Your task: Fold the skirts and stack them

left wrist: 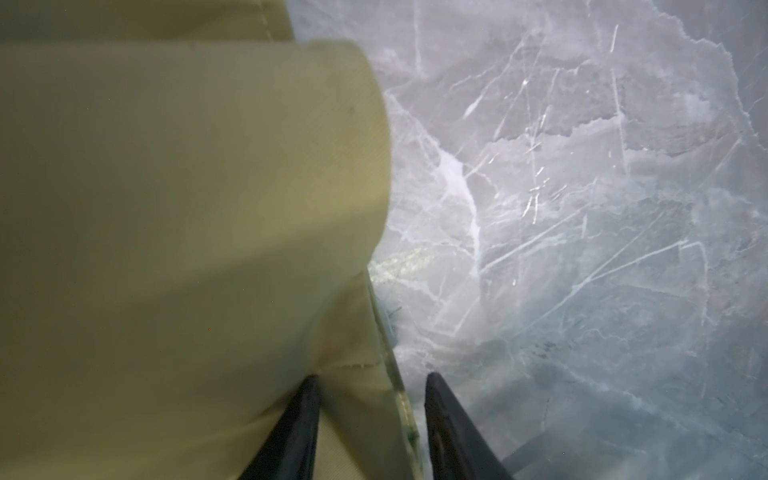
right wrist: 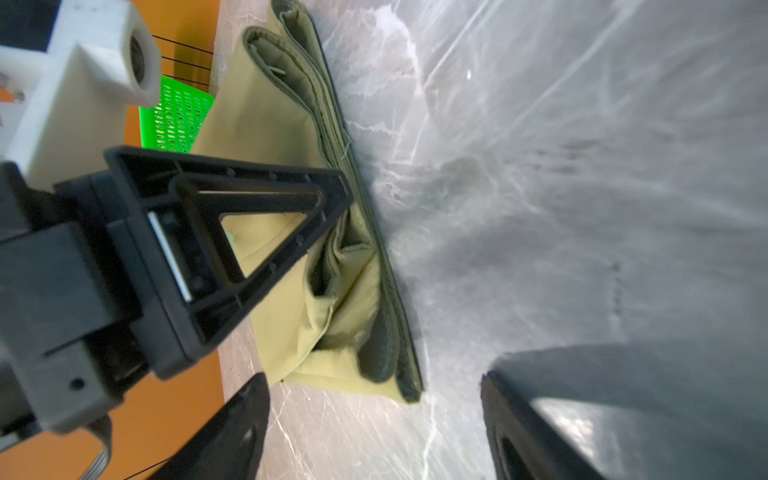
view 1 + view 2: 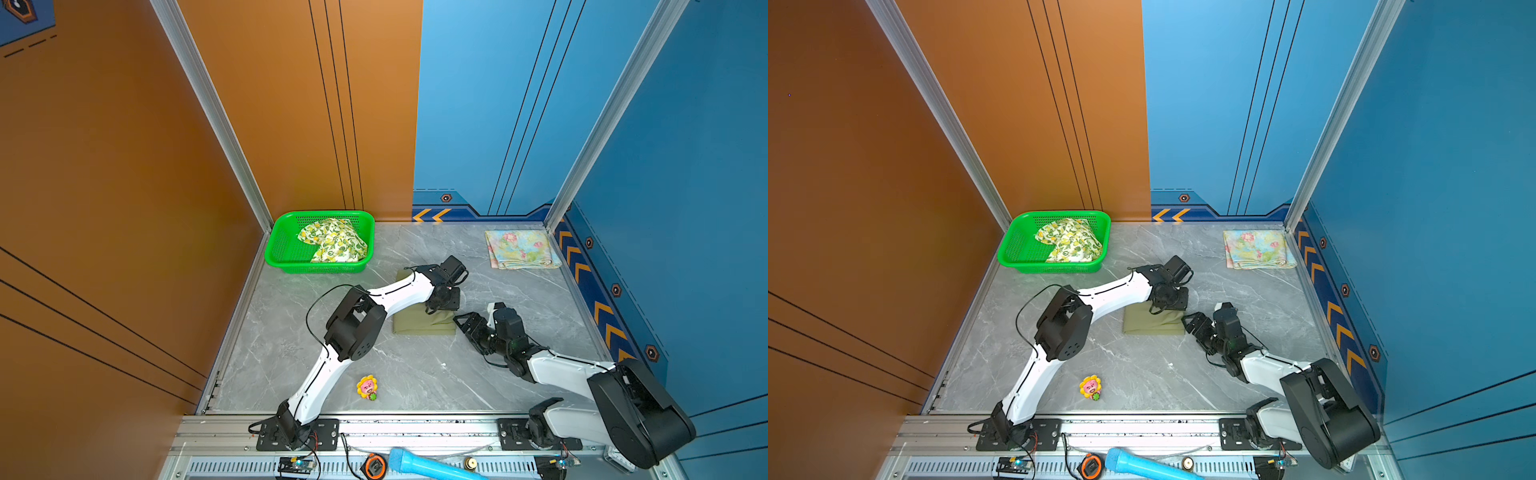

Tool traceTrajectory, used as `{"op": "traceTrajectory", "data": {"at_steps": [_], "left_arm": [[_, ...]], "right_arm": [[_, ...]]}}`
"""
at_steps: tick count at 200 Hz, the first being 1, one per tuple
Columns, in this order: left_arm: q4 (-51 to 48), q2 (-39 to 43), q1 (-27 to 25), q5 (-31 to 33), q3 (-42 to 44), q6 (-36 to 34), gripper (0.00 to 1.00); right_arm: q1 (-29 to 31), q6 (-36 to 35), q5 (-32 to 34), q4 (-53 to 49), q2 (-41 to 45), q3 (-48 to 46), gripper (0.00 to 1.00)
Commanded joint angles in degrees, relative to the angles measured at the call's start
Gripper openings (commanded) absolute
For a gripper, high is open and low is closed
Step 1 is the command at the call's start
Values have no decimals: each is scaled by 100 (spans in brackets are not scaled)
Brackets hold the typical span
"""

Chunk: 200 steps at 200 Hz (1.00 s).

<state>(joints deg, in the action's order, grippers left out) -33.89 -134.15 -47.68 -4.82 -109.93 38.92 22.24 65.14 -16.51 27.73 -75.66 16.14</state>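
Note:
The olive green skirt (image 3: pixel 419 326) (image 3: pixel 1152 326) lies folded at mid-table. My left gripper (image 3: pixel 433 309) (image 3: pixel 1158 309) (image 1: pixel 372 399) is part open at its right edge, and the cloth rises in a small peak to the fingers (image 2: pixel 266 195). My right gripper (image 3: pixel 462 328) (image 3: pixel 1190 328) (image 2: pixel 374 386) stands open just right of the skirt's near corner (image 2: pixel 399 390), with only bare table between its fingers. The floral skirt (image 3: pixel 521 249) (image 3: pixel 1258 249) lies folded at the back right. The lemon-print skirt (image 3: pixel 334 241) (image 3: pixel 1069 241) sits crumpled in the green basket (image 3: pixel 278 245) (image 3: pixel 1011 245).
A small flower toy (image 3: pixel 367 387) (image 3: pixel 1090 387) lies on the marble table near the front. A blue cylinder (image 3: pixel 428 465) and a tape measure (image 3: pixel 376 466) rest on the front rail. Walls close in the left, back and right.

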Motion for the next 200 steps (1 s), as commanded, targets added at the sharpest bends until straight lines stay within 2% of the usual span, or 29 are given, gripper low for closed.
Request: {"op": "traceTrajectory", "data": {"at_steps": [1,56,126,187,200], "left_arm": [[-168,-224,35,-126,182,37,43],[-163,-234,40,-143,178,37,43],[-170,-230,44,-177,157,45,43],[-166,-208,38,-187,174,38,43],[-170,-209,44,-194,174,28,43]], "right_arm": [[85,257,68,-262,-492,-67,81],[224,357,216,36,-1091,71,79],[307,495,342,595,-1884,137,61],[254,666,374,1023,-2453,25,30],[237,659,344,1122,-2553,13,19]]}}
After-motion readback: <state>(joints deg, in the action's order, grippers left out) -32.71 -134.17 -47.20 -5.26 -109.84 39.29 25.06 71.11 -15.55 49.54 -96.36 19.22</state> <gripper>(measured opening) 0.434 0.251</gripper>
